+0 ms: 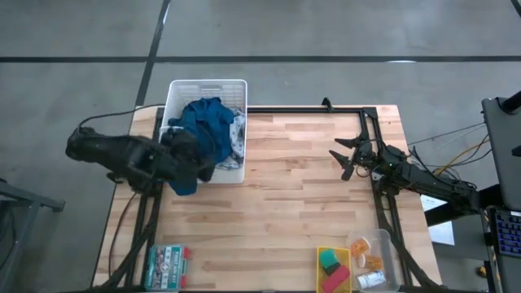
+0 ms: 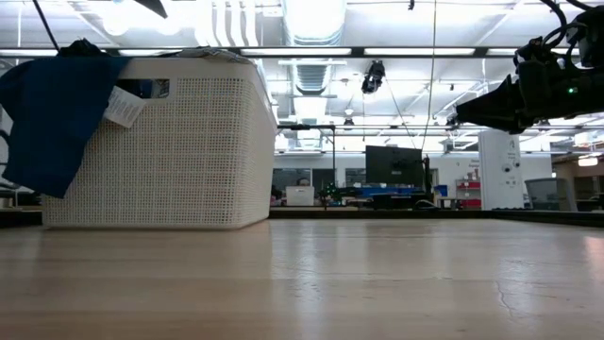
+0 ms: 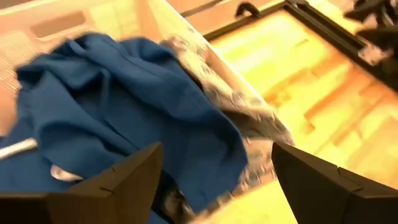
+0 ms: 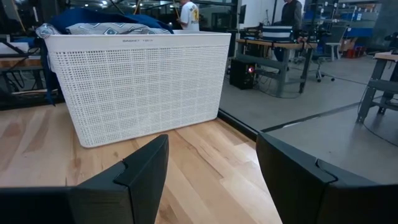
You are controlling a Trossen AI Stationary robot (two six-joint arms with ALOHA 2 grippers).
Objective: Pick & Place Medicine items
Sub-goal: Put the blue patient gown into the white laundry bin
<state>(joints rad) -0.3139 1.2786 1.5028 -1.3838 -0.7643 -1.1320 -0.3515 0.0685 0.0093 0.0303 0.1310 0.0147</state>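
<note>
Down at the near edge of the high view sits a clear tub on the surface, with the tiny orange pieces and the small white carton inside it. Just beside it is a yellow tray holding green and pink blocks, and at the opposite near corner lies a flat green-and-white box. Left tool hangs over the near end of the white basket, right above the blue cloth spilling over the rim. Right tool hovers near the right edge, fingers spread, holding nothing, well apart from the tub.

Low view: basket wall up close on the left with the blue cloth drooping down its outer side; right arm up in the air at top right.

Left wrist view: both fingers stand apart over the blue cloth and a patterned grey-white cloth; nothing pinched between them.

Right wrist view: fingers apart, looking across bare wood at the basket; people stand in the room behind.
</note>
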